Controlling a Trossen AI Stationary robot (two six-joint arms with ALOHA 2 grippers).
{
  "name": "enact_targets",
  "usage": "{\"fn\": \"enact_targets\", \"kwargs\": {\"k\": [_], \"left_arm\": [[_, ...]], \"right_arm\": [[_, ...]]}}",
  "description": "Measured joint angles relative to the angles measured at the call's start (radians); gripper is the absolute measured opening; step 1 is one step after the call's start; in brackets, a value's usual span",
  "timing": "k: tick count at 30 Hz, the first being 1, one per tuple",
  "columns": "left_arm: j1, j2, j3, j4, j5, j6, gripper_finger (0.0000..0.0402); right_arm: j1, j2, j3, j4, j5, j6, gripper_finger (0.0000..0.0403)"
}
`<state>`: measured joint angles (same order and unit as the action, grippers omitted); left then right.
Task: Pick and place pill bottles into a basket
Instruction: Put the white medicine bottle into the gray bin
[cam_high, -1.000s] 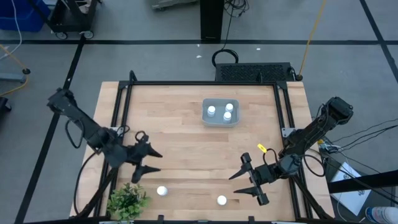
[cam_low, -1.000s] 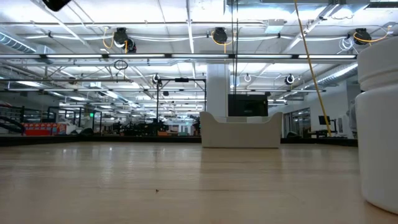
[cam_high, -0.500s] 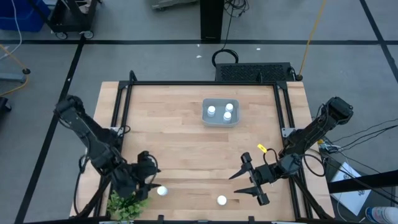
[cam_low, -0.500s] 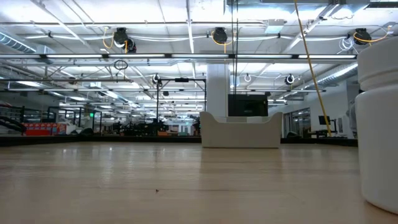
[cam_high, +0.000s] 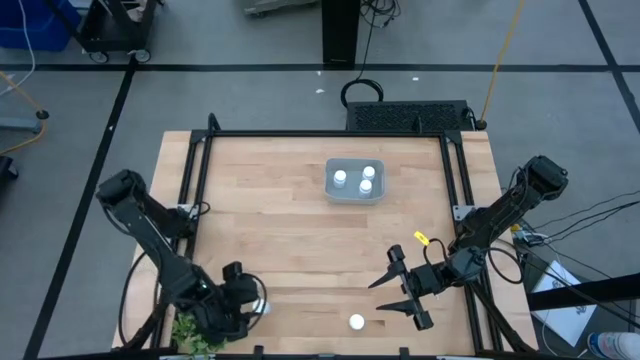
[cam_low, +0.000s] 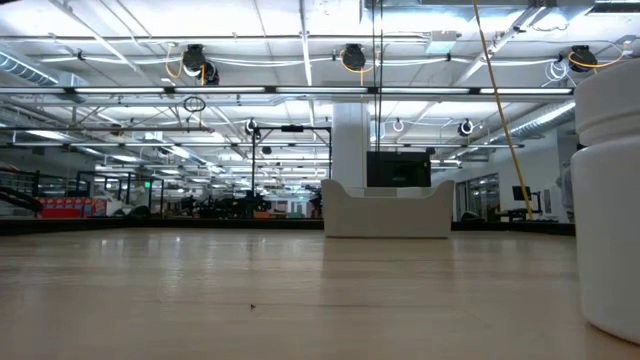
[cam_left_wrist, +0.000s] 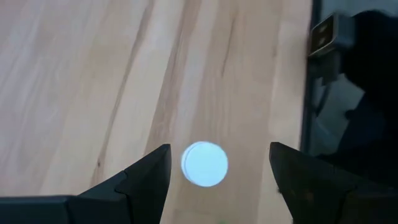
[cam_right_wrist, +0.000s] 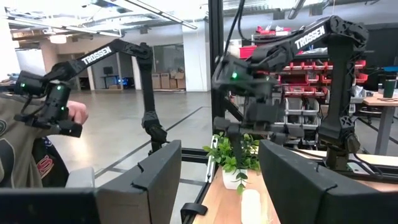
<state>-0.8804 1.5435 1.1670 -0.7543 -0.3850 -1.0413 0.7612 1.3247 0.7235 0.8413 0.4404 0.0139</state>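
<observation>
Two white pill bottles stand upright near the table's near edge. One shows in the left wrist view as a round white cap; in the high view my arm mostly hides it. My left gripper is open and points down, one finger on either side of this cap, apart from it. The other bottle stands free; it looms at the low view's right. My right gripper is open and empty just right of it. The grey-blue basket holds three bottles.
A green plant stands at the near left corner, right beside my left arm. A small yellow piece lies near my right arm. A black frame borders the table. A person shows beyond the table.
My left gripper has gone toward the table's near edge and down toward the left bottle, tipping from a slant to pointing more steeply down, and now stands open over it. The bottles and my right arm have kept still.
</observation>
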Motion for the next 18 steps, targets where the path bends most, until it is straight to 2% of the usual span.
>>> {"fn": "enact_targets", "kwargs": {"k": [6, 18], "left_arm": [[0.000, 0.072, -0.001, 0.003, 0.043, -0.011, 0.0273], [-0.002, 0.080, -0.012, 0.016, 0.055, 0.000, 0.0273]], "right_arm": [[0.000, 0.000, 0.000, 0.000, 0.000, 0.000, 0.0208], [0.000, 0.000, 0.000, -0.002, 0.000, 0.000, 0.0208]]}}
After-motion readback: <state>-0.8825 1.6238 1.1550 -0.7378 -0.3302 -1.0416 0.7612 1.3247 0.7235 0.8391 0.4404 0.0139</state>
